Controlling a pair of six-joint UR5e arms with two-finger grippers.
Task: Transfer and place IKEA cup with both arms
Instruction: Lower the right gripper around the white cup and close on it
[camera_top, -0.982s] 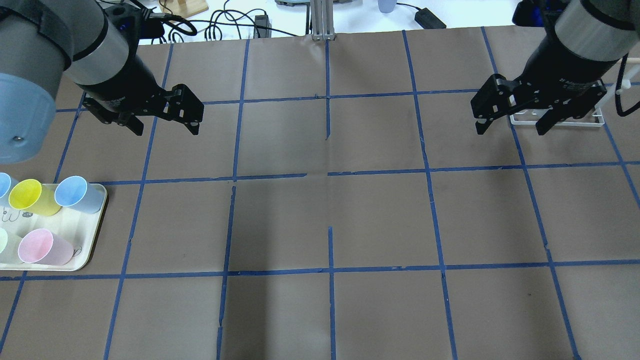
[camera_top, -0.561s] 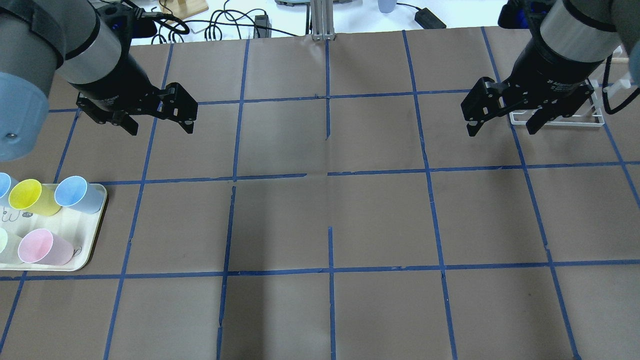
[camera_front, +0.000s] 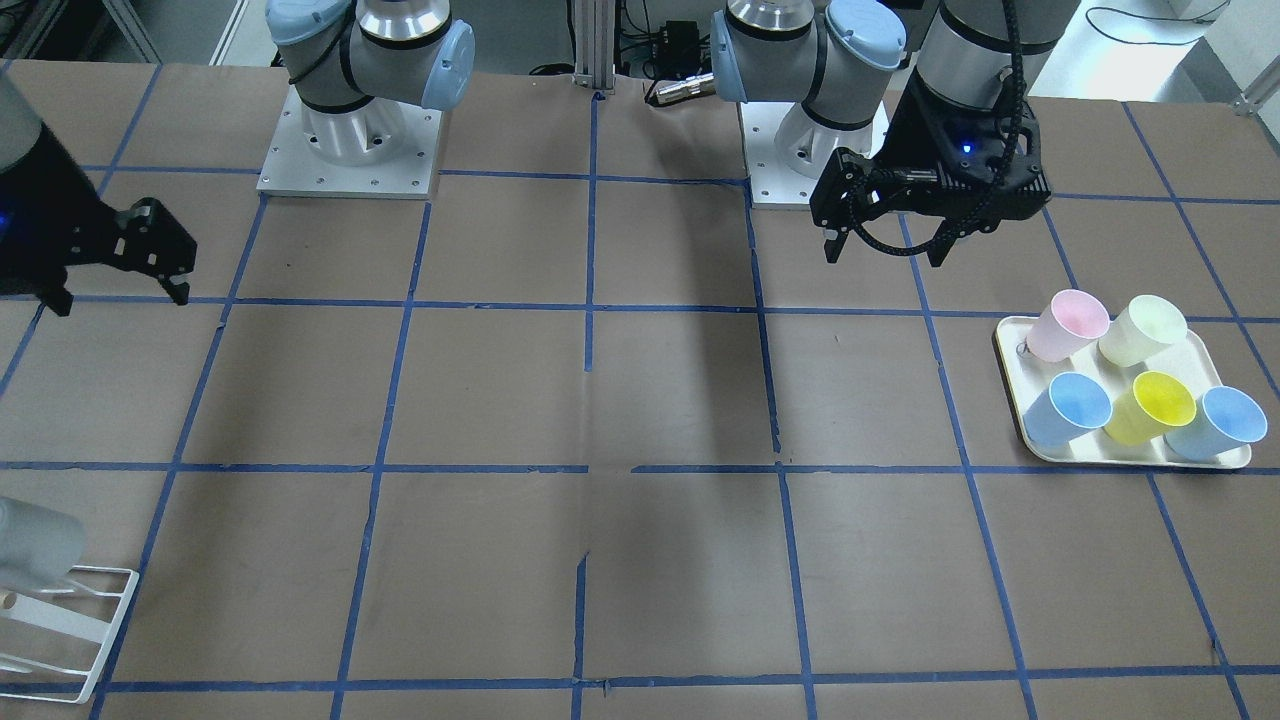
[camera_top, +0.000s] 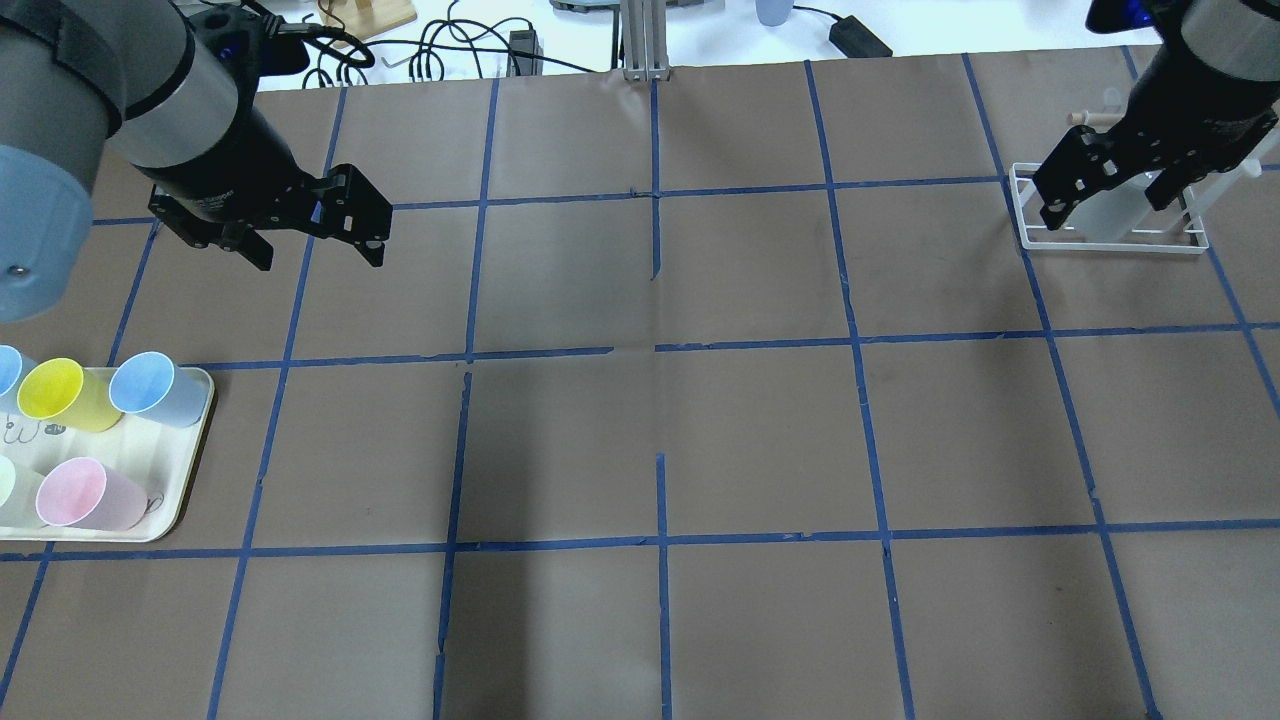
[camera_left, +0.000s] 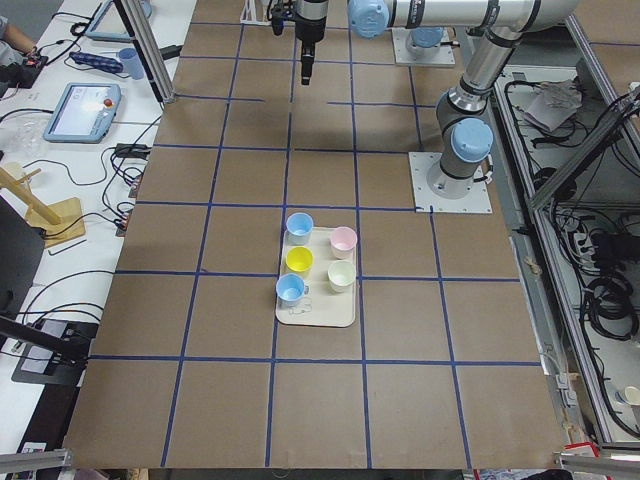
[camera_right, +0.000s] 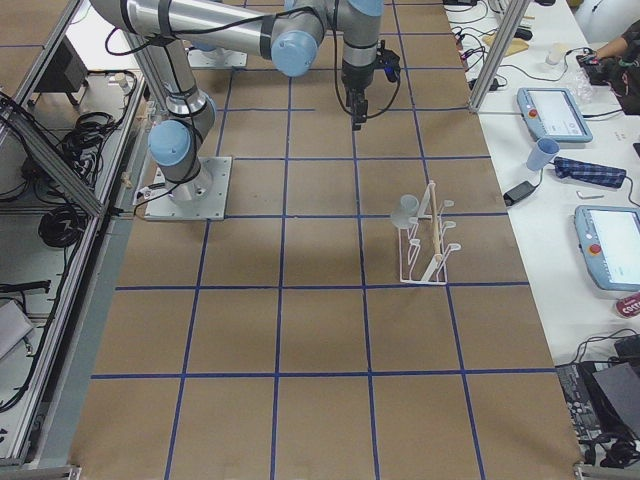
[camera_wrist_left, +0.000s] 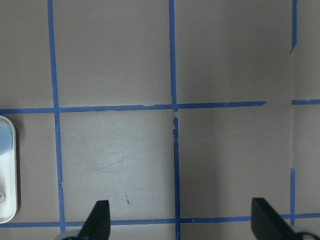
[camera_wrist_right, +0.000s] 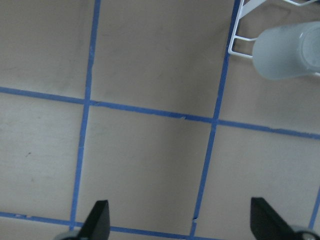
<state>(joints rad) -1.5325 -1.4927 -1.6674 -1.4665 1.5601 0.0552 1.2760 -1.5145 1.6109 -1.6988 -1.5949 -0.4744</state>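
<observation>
Rack (camera_top: 1120, 249) has right end effector (camera_top: 1105, 212) closer now, open, empty; left end effector (camera_top: 320, 262) open too.

Pale grey-white IKEA cup (camera_wrist_right: 286, 50), tilted on white wire rack (camera_right: 426, 243)

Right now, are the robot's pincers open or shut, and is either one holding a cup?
Left pincer: open, holding nothing.
Right pincer: open, holding nothing.
</observation>
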